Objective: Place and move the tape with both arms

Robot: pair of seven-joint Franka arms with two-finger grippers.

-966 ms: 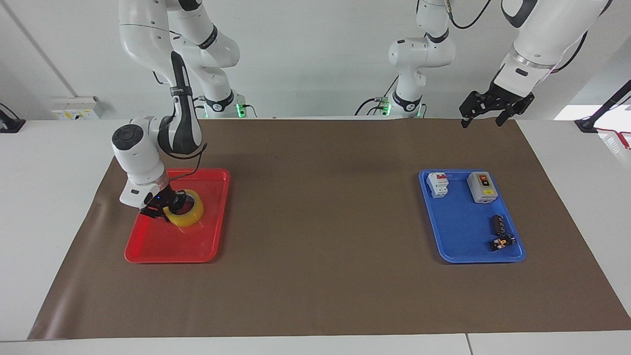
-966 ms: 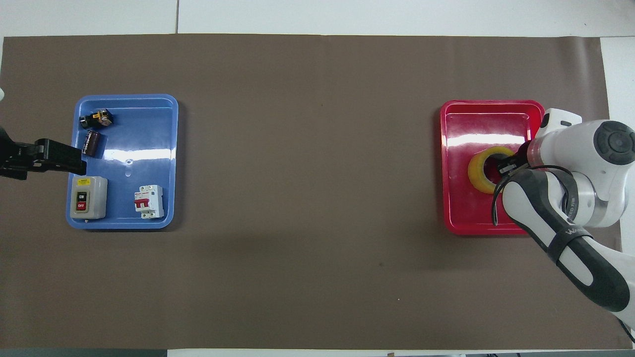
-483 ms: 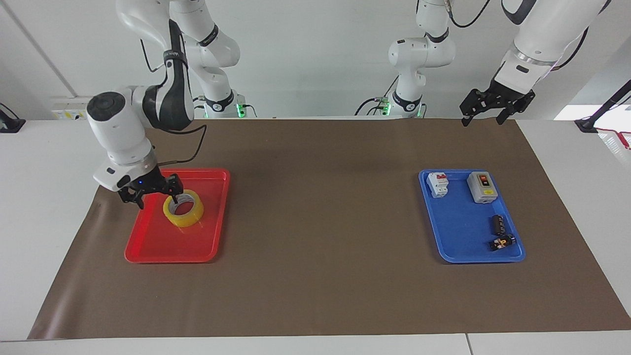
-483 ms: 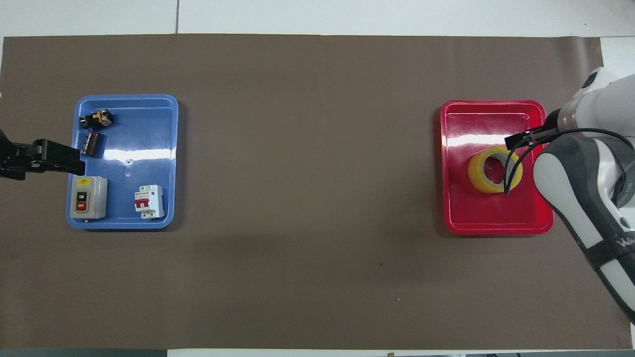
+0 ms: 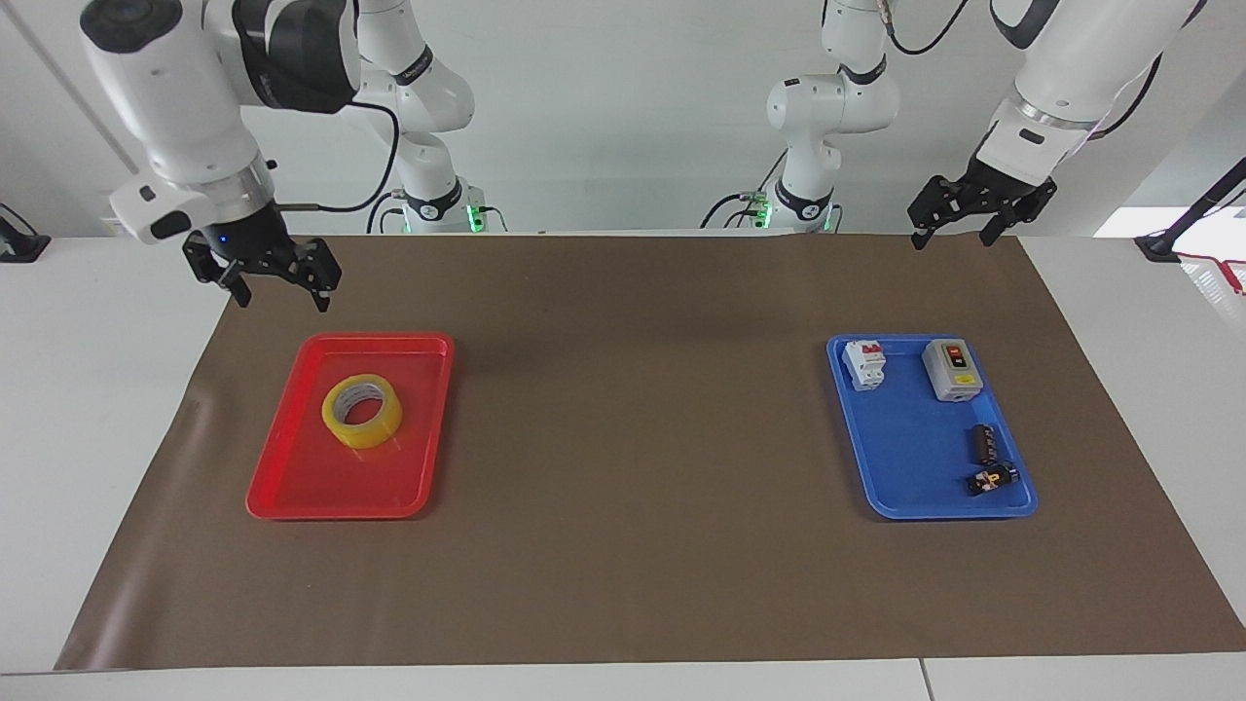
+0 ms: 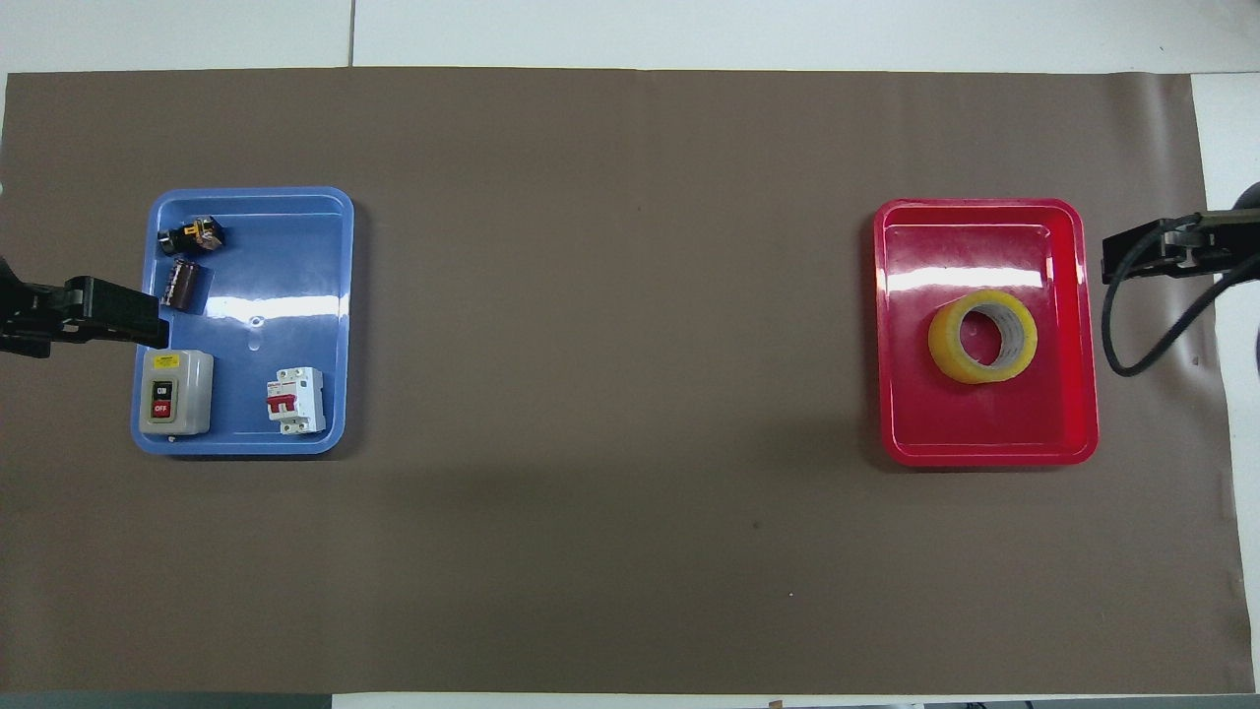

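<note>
**Tape flat in the red tray, both hands up and empty**

The tape [image 5: 362, 411] lies flat in the red tray [image 5: 292, 487], at the left of the facing view and the right of the overhead view. Its ring axis stands upright, so the hole opens straight up and the white core shows inside the yellow band. It sits a little nearer the robots than the tray's middle, clear of the rim, with nothing touching it.

The right hand [image 5: 275, 276] hangs in the air at the upper left of the facing view, high over the red tray. Its fingers are spread and hold nothing.

The left hand [image 5: 964, 216] waits at the upper right of the facing view, high above the blue tray [image 5: 905, 458], fingers spread, empty.

The blue tray holds a grey switch box [image 5: 952, 369], a white breaker [image 5: 863, 363] and two small dark parts [image 5: 985, 458]. Both trays rest on the mat, which covers the table [image 5: 78, 389].
</note>
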